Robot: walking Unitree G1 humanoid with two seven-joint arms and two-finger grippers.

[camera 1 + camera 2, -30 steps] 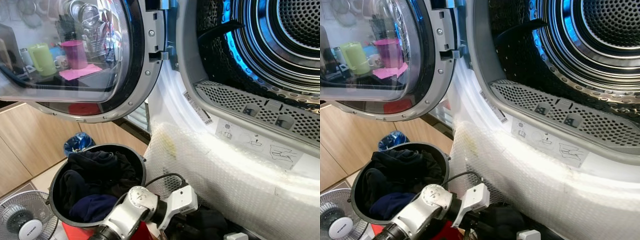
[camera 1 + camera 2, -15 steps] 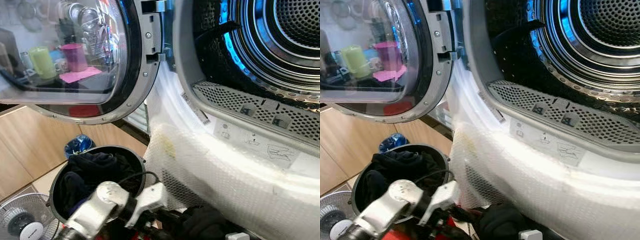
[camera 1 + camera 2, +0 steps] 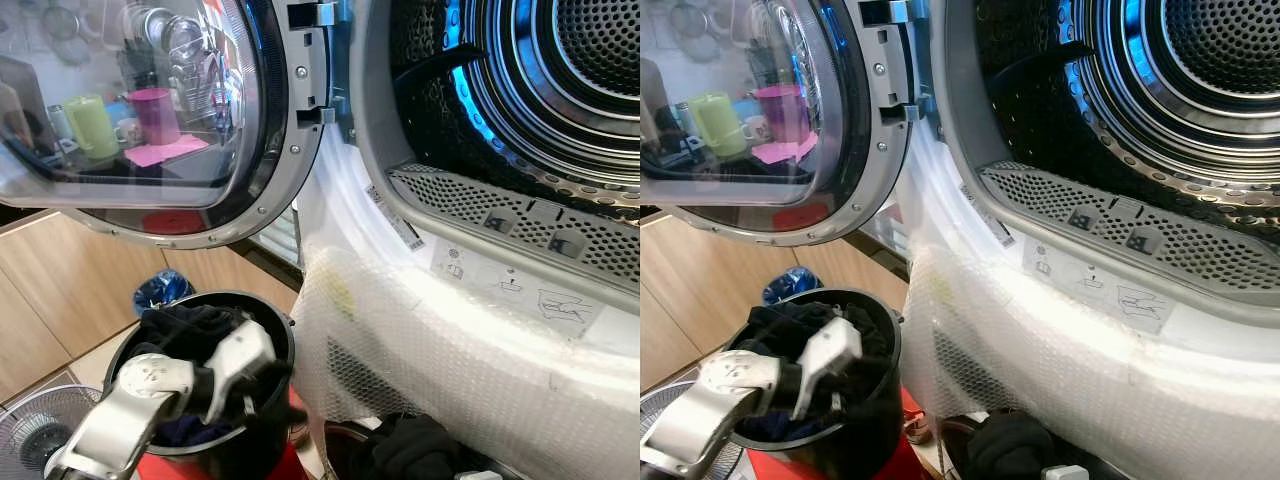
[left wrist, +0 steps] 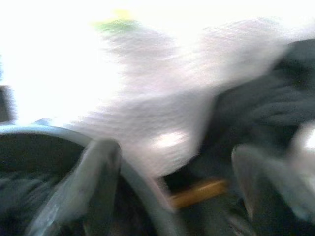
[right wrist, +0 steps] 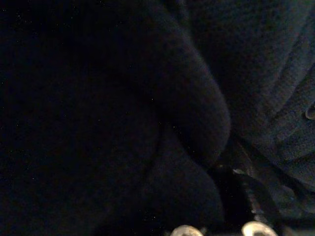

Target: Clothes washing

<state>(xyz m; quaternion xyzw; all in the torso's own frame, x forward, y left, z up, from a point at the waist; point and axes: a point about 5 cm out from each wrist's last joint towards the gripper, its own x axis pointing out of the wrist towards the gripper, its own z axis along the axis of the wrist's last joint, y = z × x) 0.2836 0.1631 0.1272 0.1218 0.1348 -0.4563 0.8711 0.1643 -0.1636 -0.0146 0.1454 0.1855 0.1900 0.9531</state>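
Washing machine: the front-loading machine point(image 3: 480, 230) stands ahead with its round door point(image 3: 150, 110) swung open to the robot's left; the perforated steel drum point(image 3: 590, 60) is lit blue along its rim.
Wrapping: bubble wrap point(image 3: 450, 350) covers the machine's white front below the opening.
Clothes: dark garments point(image 3: 190, 330) lie heaped in a round black basket point(image 3: 275, 330) standing on something red, below the open door and just left of the machine; another dark bundle point(image 3: 410, 445) lies low beside the basket, at the foot of the wrapped front.
Left arm: the silver left arm point(image 3: 130, 400) reaches over the basket, its wrist above the clothes.
Left gripper: in the blurred left wrist view the left gripper point(image 4: 172, 182) shows its two black fingers point(image 4: 93, 182) spread wide apart with nothing between them, near the basket rim.
Right gripper: the right wrist view is very dark, with dark cloth point(image 5: 206, 108) close before the camera; whether its fingers are apart or together cannot be told.
Surroundings: wooden cabinet fronts point(image 3: 60, 290), a white fan point(image 3: 30, 440) and a blue bag point(image 3: 160, 290) stand to the left.
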